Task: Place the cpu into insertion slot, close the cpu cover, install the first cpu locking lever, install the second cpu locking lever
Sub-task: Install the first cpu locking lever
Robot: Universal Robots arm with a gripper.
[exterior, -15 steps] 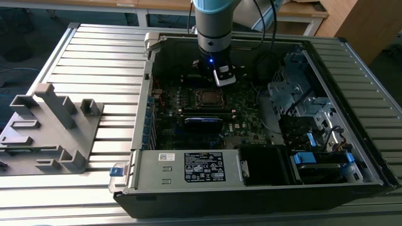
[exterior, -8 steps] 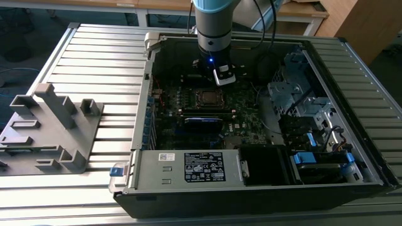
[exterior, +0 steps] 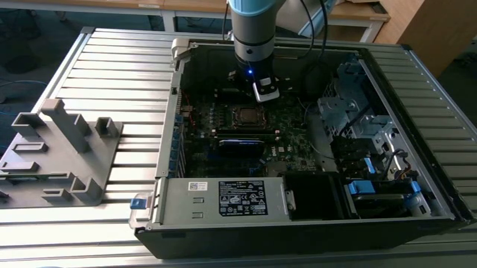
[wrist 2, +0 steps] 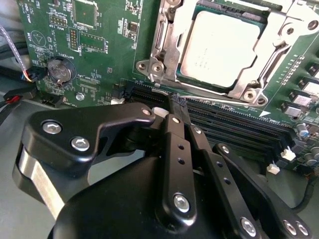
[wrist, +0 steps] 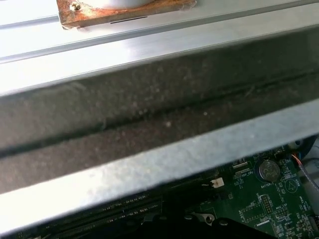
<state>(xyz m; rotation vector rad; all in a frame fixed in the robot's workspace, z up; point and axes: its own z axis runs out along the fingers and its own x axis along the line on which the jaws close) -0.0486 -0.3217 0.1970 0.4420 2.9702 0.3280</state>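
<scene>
In the second wrist view the cpu [wrist 2: 219, 47] lies flat in the insertion slot [exterior: 246, 114] on the green motherboard [wrist 2: 99, 45]. The silver cpu cover [wrist 2: 163, 42] lies down over the chip's edges, and the chip's pale metal face shows through its window. A thin silver locking lever [wrist 2: 224, 102] runs along the socket's edge on the gripper's side. My gripper [wrist 2: 177, 102] has its black fingers [wrist 2: 174, 144] drawn together, and the tips sit just beside that socket edge with nothing visible between them. In the exterior view the gripper [exterior: 265, 92] hangs inside the open computer case, just behind the socket.
Long black memory slots [wrist 2: 239, 129] run beside the socket, and a coin battery [wrist 2: 61, 69] sits further off. A grey power-supply box [exterior: 223, 198] stands at the case front, drive cages with blue tabs [exterior: 365, 187] on the exterior view's right, and a grey fixture [exterior: 56, 151] on the left. The case wall [wrist: 149, 164] is close.
</scene>
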